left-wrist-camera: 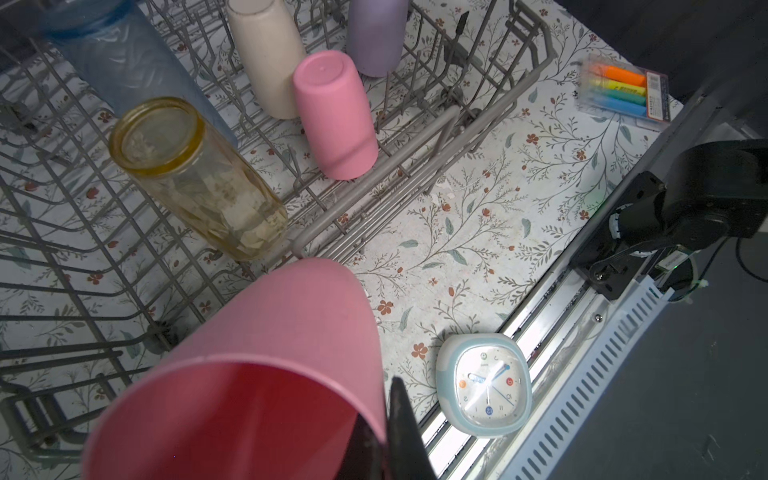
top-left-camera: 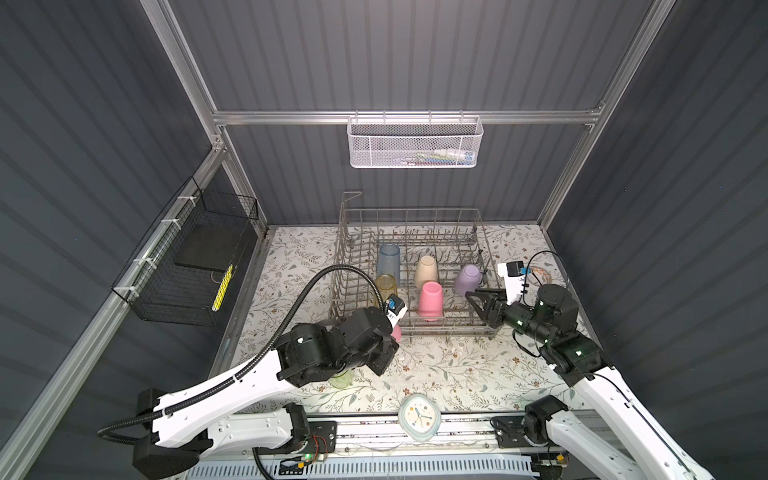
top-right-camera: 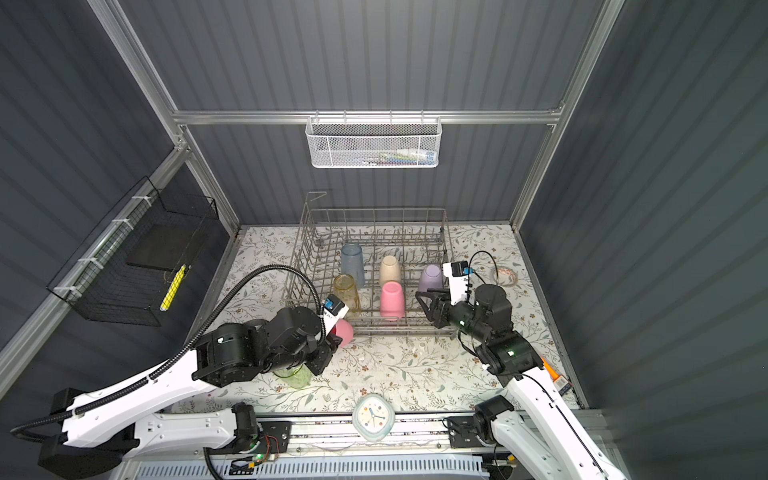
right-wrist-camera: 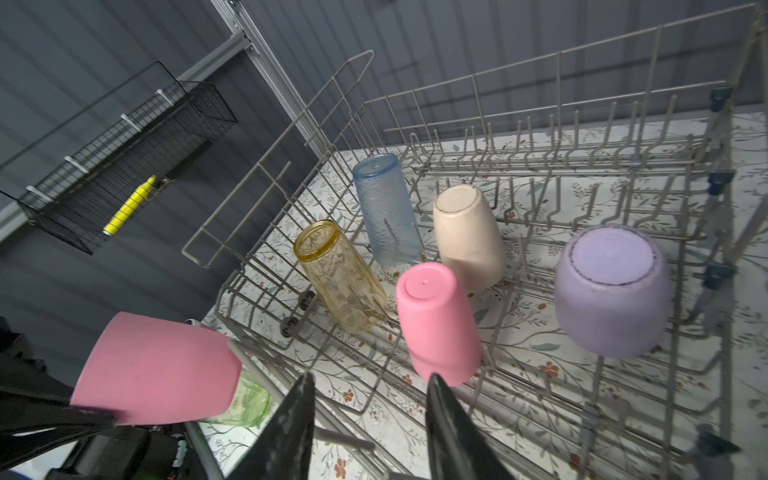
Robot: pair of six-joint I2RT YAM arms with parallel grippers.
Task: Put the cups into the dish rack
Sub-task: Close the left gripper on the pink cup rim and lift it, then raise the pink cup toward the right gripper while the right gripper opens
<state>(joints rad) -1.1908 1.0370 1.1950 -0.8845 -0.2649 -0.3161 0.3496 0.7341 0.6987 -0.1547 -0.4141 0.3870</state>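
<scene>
Left hand (left-wrist-camera: 384, 432) pinches the rim of a pink cup (left-wrist-camera: 270, 353), held tilted with its closed base toward the dish rack (top-left-camera: 449, 329), which sits mid-tabletop toward the back edge. Open tines look straight ahead, so the left arm is nearer. Right hand (right-wrist-camera: 372, 386) is spread and empty at the rack's right side; green cup (top-right-camera: 297, 376) is on the tabletop near the front edge.

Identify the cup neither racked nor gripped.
The green cup on the table under the left arm; five sit in the dish rack, the left gripper holds a pink cup.
</scene>
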